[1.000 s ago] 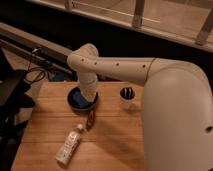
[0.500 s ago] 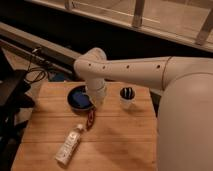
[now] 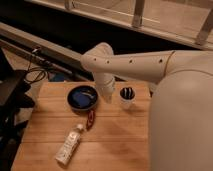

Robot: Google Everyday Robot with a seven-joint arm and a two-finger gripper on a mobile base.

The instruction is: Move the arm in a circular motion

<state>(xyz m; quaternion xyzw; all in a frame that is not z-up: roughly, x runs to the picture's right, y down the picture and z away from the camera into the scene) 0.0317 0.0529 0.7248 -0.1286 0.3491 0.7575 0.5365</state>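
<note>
The large cream-white arm (image 3: 150,65) reaches in from the right and bends at a rounded joint (image 3: 99,59) above the wooden table (image 3: 115,145). Its last segment points down, and the gripper (image 3: 108,96) hangs at the tip, well above the table between the blue bowl (image 3: 82,98) and the white cup (image 3: 127,97). The arm's thick body (image 3: 180,125) fills the right side and hides that part of the table.
A clear plastic bottle (image 3: 69,145) lies on its side at the table's front left. A small red-brown object (image 3: 90,119) lies in front of the bowl. The cup holds dark items. Dark equipment (image 3: 12,95) and cables (image 3: 35,75) stand left of the table.
The arm's bent joint and its downward tip have swung to the right, from over the blue bowl to the gap between the bowl and the cup.
</note>
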